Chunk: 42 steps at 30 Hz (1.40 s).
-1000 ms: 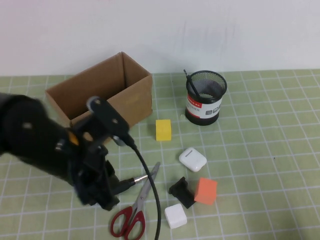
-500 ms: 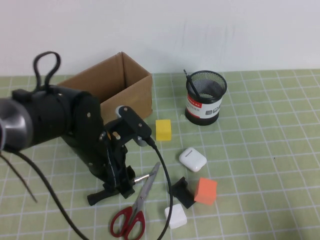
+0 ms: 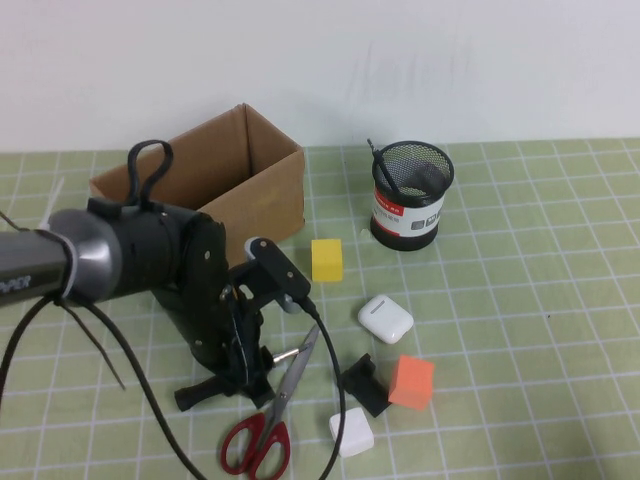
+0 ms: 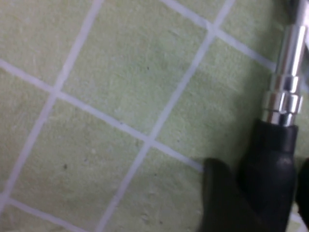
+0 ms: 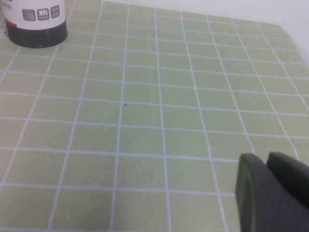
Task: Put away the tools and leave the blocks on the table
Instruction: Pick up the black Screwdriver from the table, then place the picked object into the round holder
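The black-handled screwdriver (image 3: 200,393) lies on the green grid table (image 3: 520,300) at the front left, with its steel shaft (image 4: 285,72) pointing at the scissors. My left gripper (image 3: 235,375) is down on it, its fingers (image 4: 219,193) closing on either side of the black handle (image 4: 270,159). The red-handled scissors (image 3: 268,425) lie just right of it. The thin black rod (image 3: 380,165) stands in the mesh cup (image 3: 411,195). Yellow (image 3: 327,259), orange (image 3: 411,381) and white (image 3: 351,432) blocks sit on the table. My right gripper (image 5: 268,174) is shut and empty, high over bare mat.
An open cardboard box (image 3: 200,180) stands at the back left, behind the left arm. A white earbud case (image 3: 385,318) and a small black clip (image 3: 362,384) lie among the blocks. The cup also shows in the right wrist view (image 5: 34,21). The arm's cable trails to the front edge.
My left arm has swung back and settled lower over the screwdriver, uncovering the handle end. The screwdriver, scissors and blocks have stayed in place.
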Each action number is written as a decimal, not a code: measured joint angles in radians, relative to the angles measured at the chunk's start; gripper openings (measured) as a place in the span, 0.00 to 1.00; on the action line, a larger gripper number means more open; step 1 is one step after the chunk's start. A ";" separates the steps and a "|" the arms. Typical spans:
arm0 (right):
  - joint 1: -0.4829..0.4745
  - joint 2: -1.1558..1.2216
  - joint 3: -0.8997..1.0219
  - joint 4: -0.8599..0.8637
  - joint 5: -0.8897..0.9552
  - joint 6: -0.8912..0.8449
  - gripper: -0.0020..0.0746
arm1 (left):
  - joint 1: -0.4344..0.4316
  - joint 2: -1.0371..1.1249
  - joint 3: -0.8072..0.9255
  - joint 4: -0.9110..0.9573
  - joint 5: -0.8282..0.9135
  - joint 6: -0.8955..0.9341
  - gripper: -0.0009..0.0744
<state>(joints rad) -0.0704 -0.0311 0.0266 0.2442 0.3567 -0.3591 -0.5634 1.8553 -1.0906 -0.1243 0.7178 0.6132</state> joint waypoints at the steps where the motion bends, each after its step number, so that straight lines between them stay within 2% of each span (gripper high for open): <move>1: 0.000 0.000 0.000 0.000 0.000 0.000 0.02 | 0.000 0.002 -0.004 0.000 -0.002 0.000 0.39; 4: 0.000 0.000 0.000 0.000 0.000 0.000 0.02 | 0.000 0.004 -0.007 0.004 -0.005 0.000 0.24; 15: 0.000 0.000 0.000 0.000 0.000 0.000 0.02 | 0.000 -0.091 -0.029 -0.009 0.017 0.000 0.25; 18: 0.000 0.000 0.000 0.000 0.000 0.000 0.02 | -0.003 -0.150 -0.073 -0.088 -0.003 0.017 0.25; 20: 0.000 0.000 0.000 0.000 0.000 0.000 0.02 | -0.014 -0.181 -0.099 -0.203 -0.062 0.077 0.25; 24: 0.000 0.000 0.000 0.000 0.000 0.000 0.02 | -0.076 -0.208 -0.137 -0.477 -0.250 0.327 0.25; 27: 0.000 0.000 0.000 0.000 0.000 0.000 0.02 | -0.129 -0.203 -0.140 -0.647 -0.490 0.482 0.25; 32: 0.000 0.000 0.000 0.000 0.000 0.000 0.02 | -0.196 -0.136 -0.158 -0.826 -0.984 0.526 0.25; 35: 0.000 0.000 0.000 0.000 0.000 0.000 0.02 | -0.198 -0.072 -0.203 -0.813 -1.082 0.451 0.25; 42: 0.000 0.000 0.000 0.000 0.000 0.000 0.02 | -0.202 0.075 -0.366 -0.441 -0.969 0.127 0.25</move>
<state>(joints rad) -0.0704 -0.0311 0.0266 0.2442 0.3567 -0.3591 -0.7653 1.9305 -1.4566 -0.5652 -0.2513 0.7398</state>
